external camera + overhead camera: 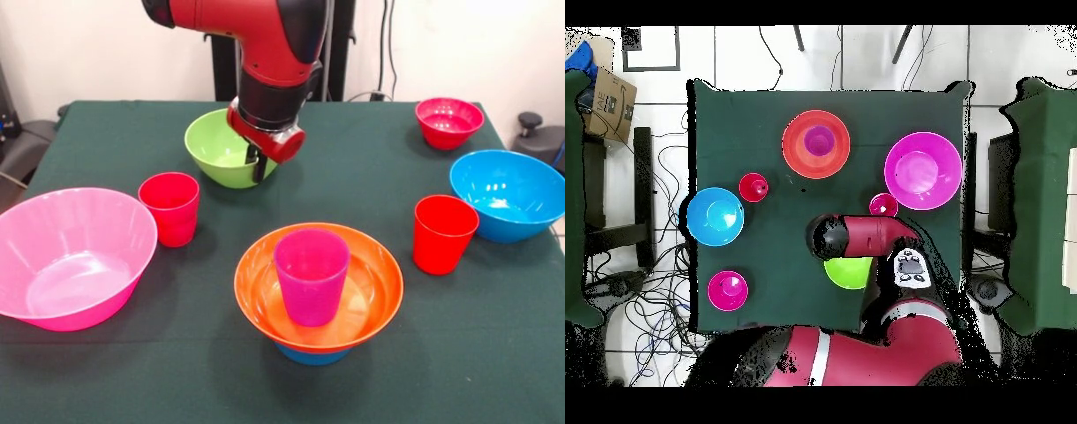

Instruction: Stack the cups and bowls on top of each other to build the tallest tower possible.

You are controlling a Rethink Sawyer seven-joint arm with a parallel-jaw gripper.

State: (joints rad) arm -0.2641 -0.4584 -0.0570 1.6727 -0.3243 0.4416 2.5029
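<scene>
We locate the claw (258, 164) inside the lime green bowl (214, 148) at the far side of the green surface (124, 371); it is clenched. The tower (319, 296) stands at the near centre: a purple cup (311, 276) upright in an orange bowl (382, 284), which rests on a blue bowl (311, 356). One red cup (170, 208) stands just beside the large pink bowl (69, 257). A second red cup (444, 233) stands near the large blue bowl (509, 194). The small red-magenta bowl (448, 122) sits at the far corner.
</scene>
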